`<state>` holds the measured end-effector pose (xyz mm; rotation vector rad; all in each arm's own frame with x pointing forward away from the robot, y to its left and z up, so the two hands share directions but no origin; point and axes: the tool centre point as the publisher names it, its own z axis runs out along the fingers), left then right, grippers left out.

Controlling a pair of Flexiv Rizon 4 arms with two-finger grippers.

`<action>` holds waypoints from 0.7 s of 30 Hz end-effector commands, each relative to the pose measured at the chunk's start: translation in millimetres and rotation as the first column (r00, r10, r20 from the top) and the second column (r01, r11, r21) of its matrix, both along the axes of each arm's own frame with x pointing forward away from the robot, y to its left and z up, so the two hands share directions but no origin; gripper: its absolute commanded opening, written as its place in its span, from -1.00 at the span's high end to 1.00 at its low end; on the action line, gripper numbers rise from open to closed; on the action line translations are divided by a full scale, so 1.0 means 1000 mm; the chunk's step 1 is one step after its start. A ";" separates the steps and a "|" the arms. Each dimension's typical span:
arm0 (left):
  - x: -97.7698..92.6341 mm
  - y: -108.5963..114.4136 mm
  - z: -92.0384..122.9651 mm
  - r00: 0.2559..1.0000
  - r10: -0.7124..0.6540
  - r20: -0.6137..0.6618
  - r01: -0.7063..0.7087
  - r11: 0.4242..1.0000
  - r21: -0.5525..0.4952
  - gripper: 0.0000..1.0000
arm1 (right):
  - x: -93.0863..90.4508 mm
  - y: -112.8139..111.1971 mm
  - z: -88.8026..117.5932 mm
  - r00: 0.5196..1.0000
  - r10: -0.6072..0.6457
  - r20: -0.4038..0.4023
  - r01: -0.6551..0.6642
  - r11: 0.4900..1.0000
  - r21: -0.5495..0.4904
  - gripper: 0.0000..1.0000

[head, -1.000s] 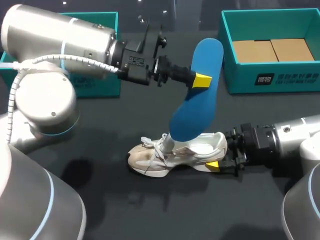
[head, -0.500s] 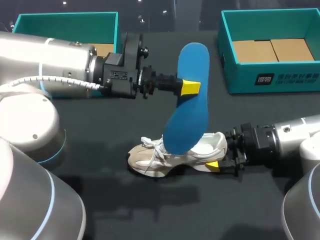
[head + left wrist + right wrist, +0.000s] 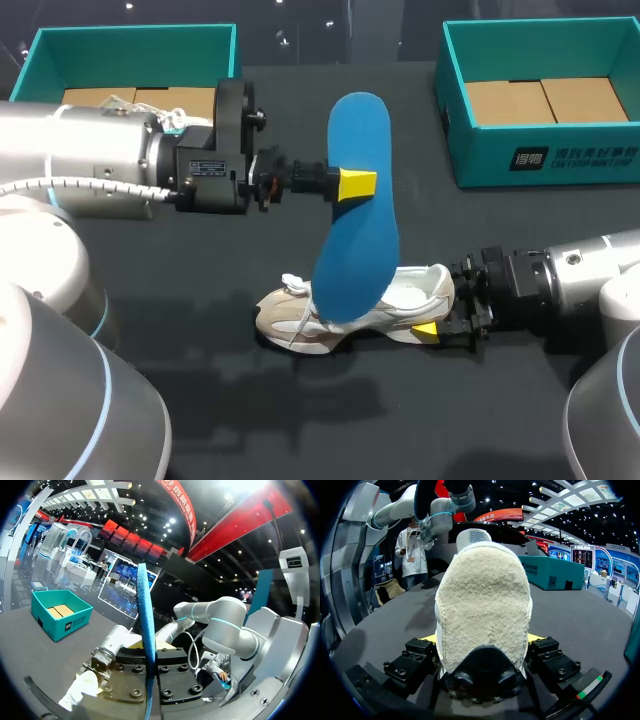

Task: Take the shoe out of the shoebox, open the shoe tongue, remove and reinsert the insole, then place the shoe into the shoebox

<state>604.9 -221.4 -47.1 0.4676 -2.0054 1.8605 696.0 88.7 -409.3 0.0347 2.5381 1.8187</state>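
Holding blue insole [image 3: 356,215] upright at frame centre, your left gripper [image 3: 350,185] was clamped on its upper part, with lower end over shoe [image 3: 340,312]. Insole looked light, thin and bendy, so better you grip mid-length. Right gripper [image 3: 438,312] pinched shoe heel, lower centre, on table [image 3: 300,420].

Bright overhead light casts soft shadows across the dark table [image 3: 300,420]

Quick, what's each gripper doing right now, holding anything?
Left gripper: closed on the insole.
Right gripper: closed on the shoe.
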 end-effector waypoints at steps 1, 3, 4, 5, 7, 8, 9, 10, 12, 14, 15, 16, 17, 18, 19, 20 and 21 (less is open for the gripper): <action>-0.007 0.012 -0.004 1.000 0.007 0.003 -0.007 1.000 -0.013 1.00 | -0.001 0.000 0.001 1.000 -0.001 0.000 0.001 1.000 -0.003 1.00; -0.007 0.012 -0.004 1.000 0.007 0.003 -0.007 1.000 -0.013 1.00 | -0.001 0.000 0.001 1.000 -0.001 0.000 0.001 1.000 -0.003 1.00; -0.007 0.012 -0.004 1.000 0.007 0.003 -0.007 1.000 -0.013 1.00 | -0.001 0.000 0.001 1.000 -0.001 0.000 0.001 1.000 -0.003 1.00; -0.007 0.012 -0.004 1.000 0.007 0.003 -0.007 1.000 -0.013 1.00 | -0.001 0.000 0.001 1.000 -0.001 0.000 0.001 1.000 -0.003 1.00; -0.007 0.012 -0.004 1.000 0.007 0.003 -0.007 1.000 -0.013 1.00 | -0.001 0.000 0.001 1.000 -0.001 0.000 0.001 1.000 -0.003 1.00; -0.007 0.012 -0.004 1.000 0.007 0.003 -0.007 1.000 -0.013 1.00 | -0.001 0.000 0.001 1.000 -0.001 0.000 0.001 1.000 -0.003 1.00; -0.007 0.012 -0.004 1.000 0.007 0.003 -0.007 1.000 -0.013 1.00 | -0.001 0.000 0.001 1.000 -0.001 0.000 0.001 1.000 -0.003 1.00; -0.007 0.012 -0.004 1.000 0.007 0.003 -0.007 1.000 -0.013 1.00 | -0.001 0.000 0.001 1.000 -0.001 0.000 0.001 1.000 -0.003 0.80; -0.007 0.012 -0.004 1.000 0.007 0.003 -0.007 1.000 -0.013 1.00 | -0.002 -0.003 0.001 1.000 -0.007 -0.004 0.007 1.000 -0.019 -1.00; -0.007 0.012 -0.004 1.000 0.007 0.003 -0.007 1.000 -0.013 1.00 | -0.003 -0.009 0.000 1.000 -0.021 -0.016 0.020 0.998 -0.056 -1.00; -0.007 0.012 -0.004 1.000 0.007 0.003 -0.007 1.000 -0.013 1.00 | -0.004 -0.012 0.000 0.999 -0.030 -0.018 0.029 0.997 -0.072 -1.00; -0.007 0.012 -0.004 1.000 0.007 0.003 -0.007 1.000 -0.013 1.00 | -0.005 -0.016 0.001 0.999 -0.037 -0.019 0.035 0.995 -0.096 -1.00; -0.007 0.012 -0.004 1.000 0.007 0.003 -0.007 1.000 -0.013 1.00 | -0.006 -0.022 0.000 0.999 -0.042 -0.021 0.039 0.993 -0.113 -1.00; -0.007 0.012 -0.004 1.000 0.007 0.003 -0.007 1.000 -0.013 1.00 | -0.006 -0.025 0.000 0.999 -0.049 -0.023 0.045 0.991 -0.129 -1.00; -0.007 0.012 -0.004 1.000 0.007 0.003 -0.007 1.000 -0.013 1.00 | -0.006 -0.030 0.000 0.998 -0.057 -0.027 0.052 0.985 -0.163 -1.00; -0.007 0.012 -0.004 1.000 0.007 0.003 -0.007 1.000 -0.013 1.00 | -0.006 -0.035 0.000 0.998 -0.054 -0.028 0.048 0.982 -0.185 -1.00; -0.007 0.012 -0.004 1.000 0.007 0.003 -0.007 1.000 -0.013 1.00 | -0.006 -0.040 0.001 0.998 -0.051 -0.026 0.045 0.978 -0.204 -1.00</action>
